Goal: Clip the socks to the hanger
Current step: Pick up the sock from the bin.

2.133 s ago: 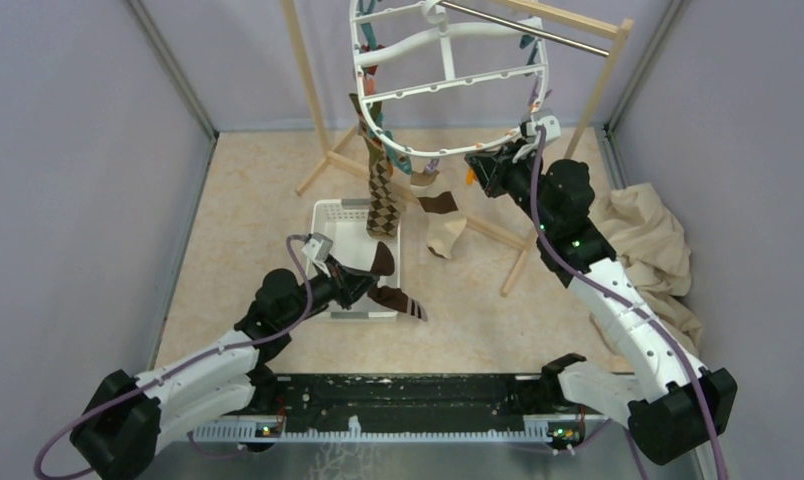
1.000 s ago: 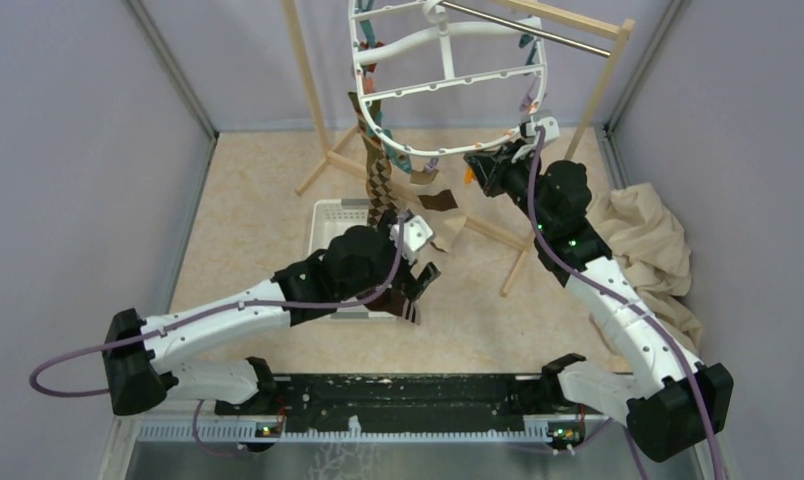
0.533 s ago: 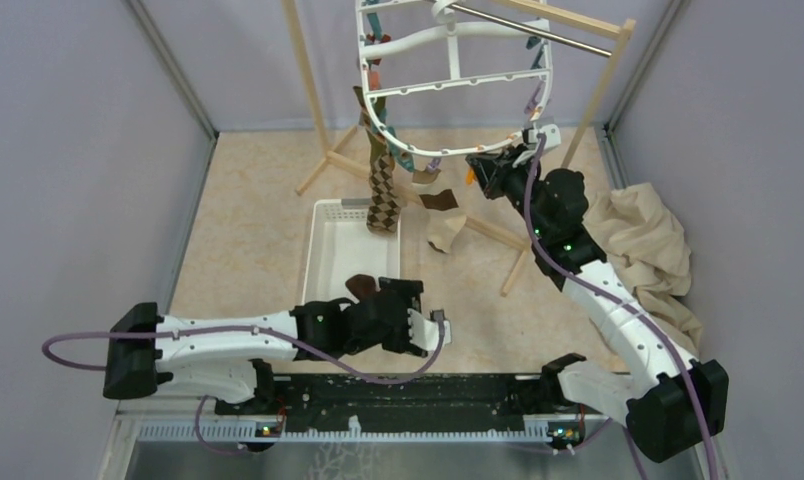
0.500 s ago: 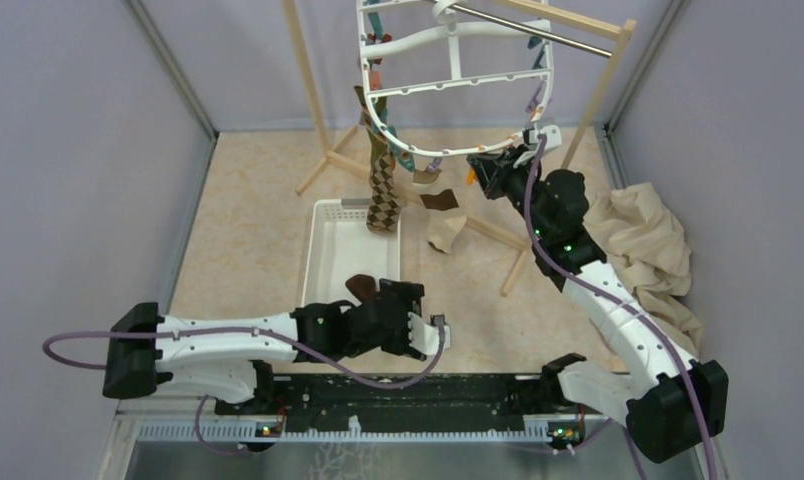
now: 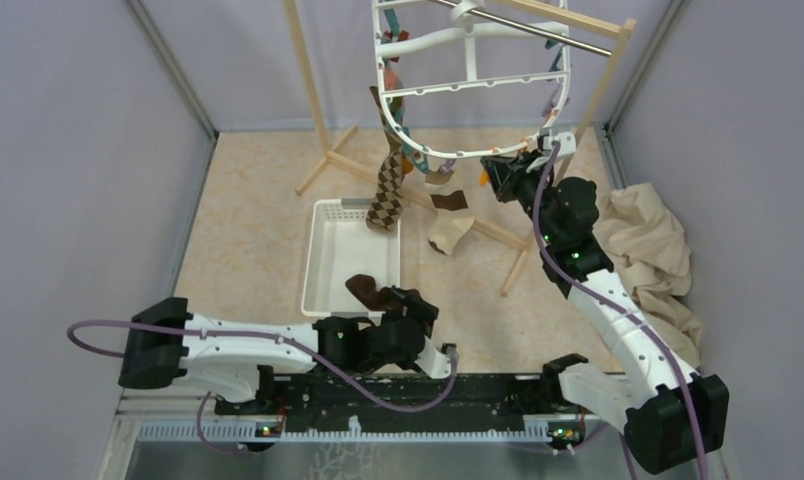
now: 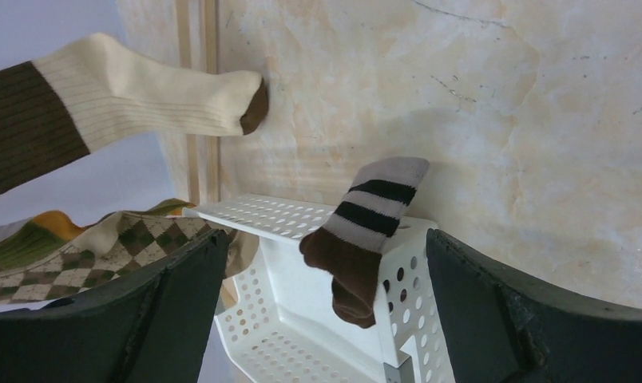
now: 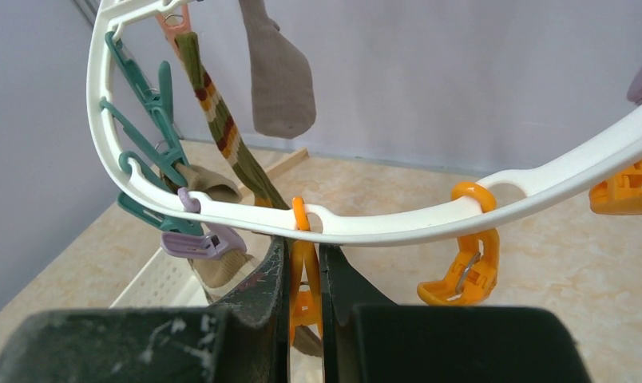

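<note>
Pinching an orange peg on the lower rim of the hanger with the right tool. Holding the left tool wide open and empty, facing a brown striped sock draped over the wall of the basket on the tabletop.

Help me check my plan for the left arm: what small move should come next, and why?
Probably ease the left claw forward and close it on the brown striped sock draped over the rim of the white basket. The claw is open with that sock centred ahead, while the right claw pinches an orange peg on the hanger.
</note>
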You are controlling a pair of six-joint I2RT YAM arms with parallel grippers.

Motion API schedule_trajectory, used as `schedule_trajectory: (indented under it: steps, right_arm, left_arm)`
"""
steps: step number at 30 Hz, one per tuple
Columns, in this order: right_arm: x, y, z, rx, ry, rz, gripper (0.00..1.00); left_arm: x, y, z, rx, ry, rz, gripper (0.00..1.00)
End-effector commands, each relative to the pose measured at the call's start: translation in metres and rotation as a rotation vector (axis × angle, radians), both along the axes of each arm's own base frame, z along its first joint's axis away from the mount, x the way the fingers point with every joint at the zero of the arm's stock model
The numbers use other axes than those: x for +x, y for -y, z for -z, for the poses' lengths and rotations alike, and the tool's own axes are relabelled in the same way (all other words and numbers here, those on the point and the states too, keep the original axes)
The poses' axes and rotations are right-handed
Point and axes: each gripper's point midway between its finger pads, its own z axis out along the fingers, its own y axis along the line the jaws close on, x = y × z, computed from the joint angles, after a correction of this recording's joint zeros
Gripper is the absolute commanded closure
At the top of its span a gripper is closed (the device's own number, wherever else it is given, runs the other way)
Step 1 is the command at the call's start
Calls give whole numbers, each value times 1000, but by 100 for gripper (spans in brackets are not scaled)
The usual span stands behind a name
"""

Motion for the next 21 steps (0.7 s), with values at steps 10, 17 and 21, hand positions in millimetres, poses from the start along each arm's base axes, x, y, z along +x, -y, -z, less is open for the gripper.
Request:
schedule_trajectory:
  steps: [10,17,21]
  right_arm:
    - [-1,20,-7,24,13,68,100]
    - [-4,22,-7,27,17,68,100]
    - [-4,25,-7,24,18,76,100]
  left_arm:
    - [-1,0,39,139,4,9,2]
    - [9,0,49,204,47,21,2]
    - [15,-2,58,248,65,24,2]
